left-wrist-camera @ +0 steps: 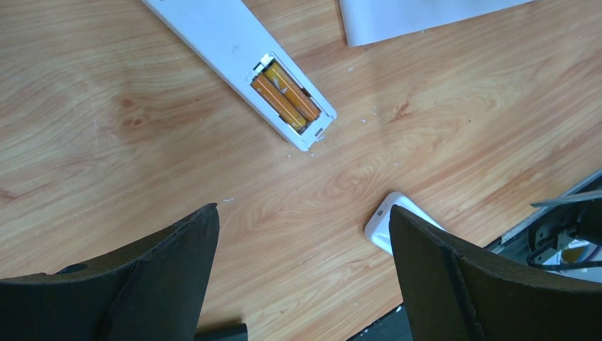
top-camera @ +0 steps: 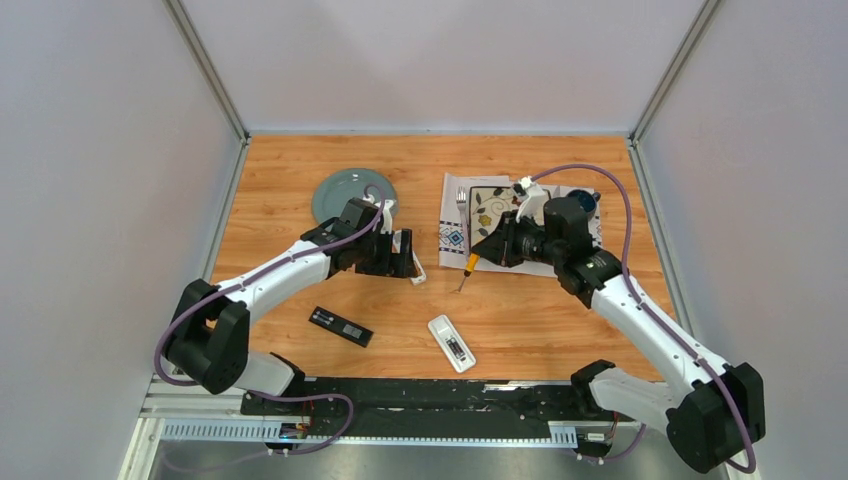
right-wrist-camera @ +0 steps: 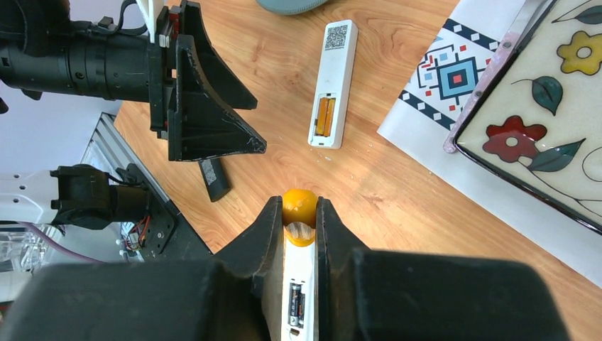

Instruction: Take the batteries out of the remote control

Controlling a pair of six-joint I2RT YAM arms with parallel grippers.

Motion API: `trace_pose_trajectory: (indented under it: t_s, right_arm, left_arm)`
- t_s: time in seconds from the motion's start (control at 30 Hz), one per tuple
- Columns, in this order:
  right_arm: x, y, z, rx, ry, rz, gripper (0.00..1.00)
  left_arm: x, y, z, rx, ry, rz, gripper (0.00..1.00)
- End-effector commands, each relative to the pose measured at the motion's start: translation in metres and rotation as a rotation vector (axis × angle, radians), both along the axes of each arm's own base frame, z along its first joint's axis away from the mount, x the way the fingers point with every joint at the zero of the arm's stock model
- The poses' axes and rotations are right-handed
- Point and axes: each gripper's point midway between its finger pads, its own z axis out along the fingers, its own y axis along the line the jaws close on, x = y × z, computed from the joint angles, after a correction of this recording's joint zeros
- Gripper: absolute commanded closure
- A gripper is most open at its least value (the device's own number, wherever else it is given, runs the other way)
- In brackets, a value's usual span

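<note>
Two black fingers of the left gripper (left-wrist-camera: pixel 304 209) stand wide apart over the wooden table (left-wrist-camera: pixel 106 142); just beyond their gap lies the slim white plastic remote (left-wrist-camera: pixel 220 35), two gold-orange cylindrical batteries (left-wrist-camera: pixel 284 96) in its open bay. Farther off, the right gripper (right-wrist-camera: pixel 299 212) clamps an orange-handled screwdriver (right-wrist-camera: pixel 299 202).

White plastic remote (left-wrist-camera: pixel 234 50) on wooden table (left-wrist-camera: pixel 106 142), compartment open, two gold-orange cylindrical batteries (left-wrist-camera: pixel 284 96) inside. Black left gripper (left-wrist-camera: pixel 304 213) above, jaws wide apart.
</note>
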Motion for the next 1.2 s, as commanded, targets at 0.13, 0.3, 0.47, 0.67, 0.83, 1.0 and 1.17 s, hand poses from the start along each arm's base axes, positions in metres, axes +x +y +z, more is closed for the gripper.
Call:
trace_pose_trajectory:
  t_s: [0.13,0.3,0.47,0.67,0.83,1.0,1.17]
  right_arm:
    - [0.003,0.0,-0.012,-0.025,0.012,0.015,1.0]
    - [0.004,-0.006,-0.021,-0.06,0.026,-0.006,1.0]
    - [0.011,-0.017,-0.027,-0.095,0.053,-0.055,1.0]
    - [0.021,-0.037,-0.039,-0.108,0.104,-0.12,1.0]
    - [0.028,-0.051,-0.047,-0.108,0.152,-0.174,1.0]
    - [0.028,-0.056,-0.05,-0.1,0.175,-0.191,1.0]
    - [0.028,-0.06,-0.049,-0.098,0.174,-0.204,1.0]
  left_arm:
    - [-0.005,-0.03,0.02,-0.144,-0.017,-0.133,0.06]
    - [-0.021,-0.042,0.02,-0.112,-0.066,-0.269,0.08]
    - [-0.037,-0.05,0.027,-0.077,-0.117,-0.338,0.08]
    - [-0.072,-0.064,0.021,-0.103,-0.092,-0.406,0.13]
    - [-0.116,-0.076,-0.004,-0.095,-0.017,-0.517,0.25]
    - [-0.154,-0.083,-0.026,-0.088,0.052,-0.626,0.53]
    - [-0.187,-0.099,-0.038,-0.099,0.094,-0.751,0.75]
